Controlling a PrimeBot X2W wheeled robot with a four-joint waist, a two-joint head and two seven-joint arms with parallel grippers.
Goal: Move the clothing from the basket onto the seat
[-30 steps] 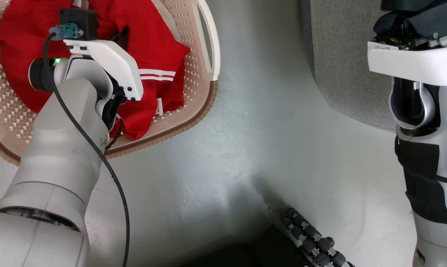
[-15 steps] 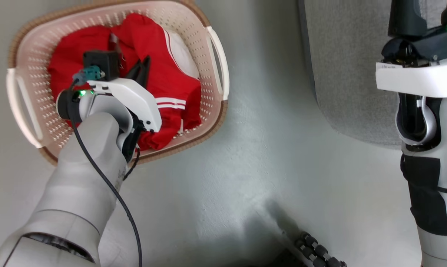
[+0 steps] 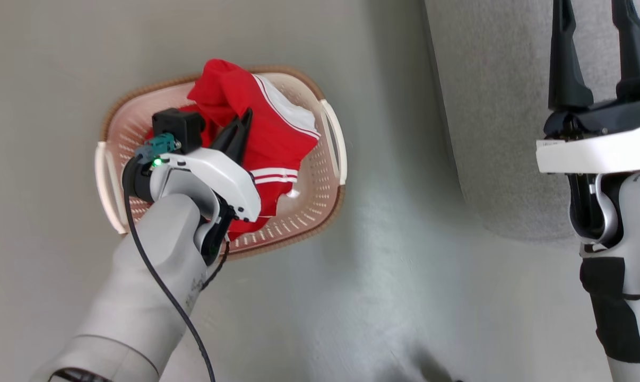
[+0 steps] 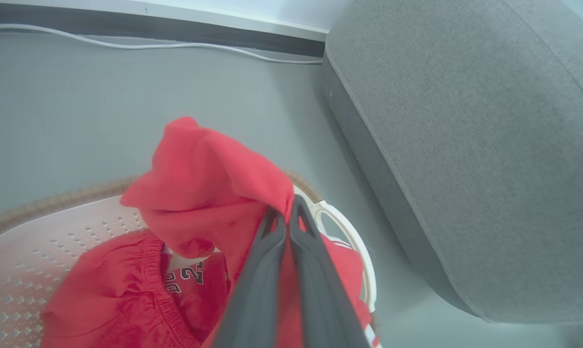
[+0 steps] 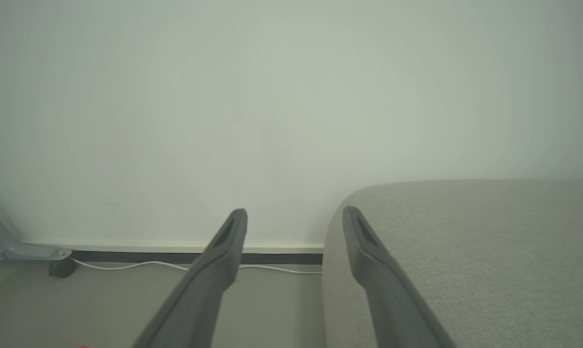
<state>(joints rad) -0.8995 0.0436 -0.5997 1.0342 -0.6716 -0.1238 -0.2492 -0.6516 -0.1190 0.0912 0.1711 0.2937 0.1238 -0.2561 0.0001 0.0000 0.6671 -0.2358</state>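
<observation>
the clothing (image 3: 277,138) looked soft, light and limp, likely to sag and trail, so a bunched fold suited best. the left fingers (image 4: 260,275) were pinched shut on a red fold, with that garment raised above the basket (image 3: 312,196) and another lying inside. the right fingers (image 5: 214,261) stood wide and empty near the seat (image 3: 500,106). the left arm (image 3: 155,265) hid the garment's lower end.

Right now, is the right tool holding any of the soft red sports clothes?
No, the right tool stands open, with nothing between its two long dark fingers.
</observation>
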